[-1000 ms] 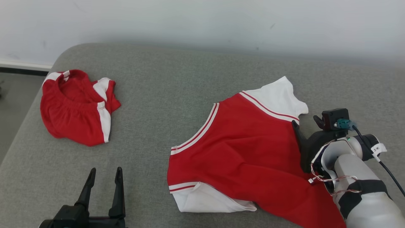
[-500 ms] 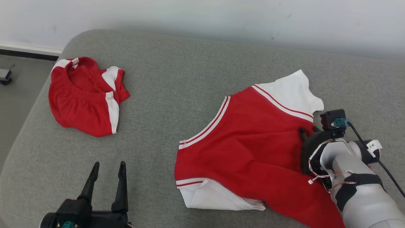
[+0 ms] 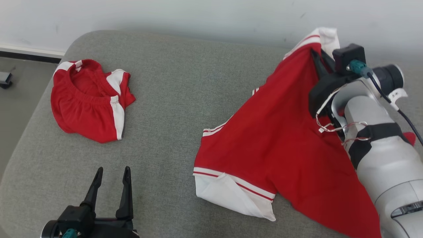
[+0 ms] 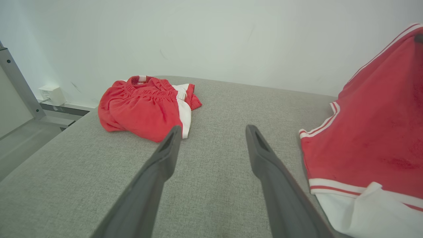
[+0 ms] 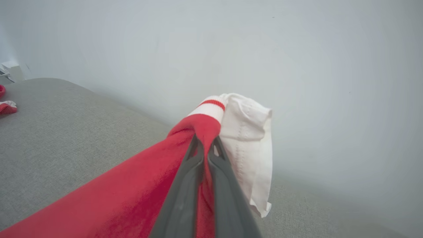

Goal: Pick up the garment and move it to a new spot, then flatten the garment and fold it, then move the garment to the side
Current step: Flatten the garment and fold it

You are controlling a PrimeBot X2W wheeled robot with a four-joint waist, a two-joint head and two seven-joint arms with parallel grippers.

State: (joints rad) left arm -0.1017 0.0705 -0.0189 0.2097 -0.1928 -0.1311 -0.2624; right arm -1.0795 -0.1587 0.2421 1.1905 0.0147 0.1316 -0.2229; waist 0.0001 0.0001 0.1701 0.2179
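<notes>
The garment (image 3: 281,142) is a red shirt with white sleeves and striped trim. My right gripper (image 3: 318,56) is shut on its red fabric near one shoulder and holds that corner up off the grey surface. The rest slopes down, and the lower white sleeve (image 3: 231,195) still lies on the cushion. The right wrist view shows the two fingers pinched together on the red cloth (image 5: 132,188) at the gripper (image 5: 205,140), with a white sleeve (image 5: 251,132) hanging past them. My left gripper (image 3: 112,173) stands open at the lower left, nothing between its fingers (image 4: 165,155), well left of the shirt (image 4: 373,132).
A bunched pair of red shorts with white side panels (image 3: 87,102) (image 4: 145,105) lies at the far left of the grey cushion (image 3: 172,82). A pale wall runs close behind. The cushion's left edge drops to the floor (image 3: 13,99), near a metal post (image 4: 16,82).
My right gripper closed on the shirt's shoulder and raised it up and away, so the shirt now hangs in a slope. The left gripper stayed put. The head camera shifted slightly early on.
</notes>
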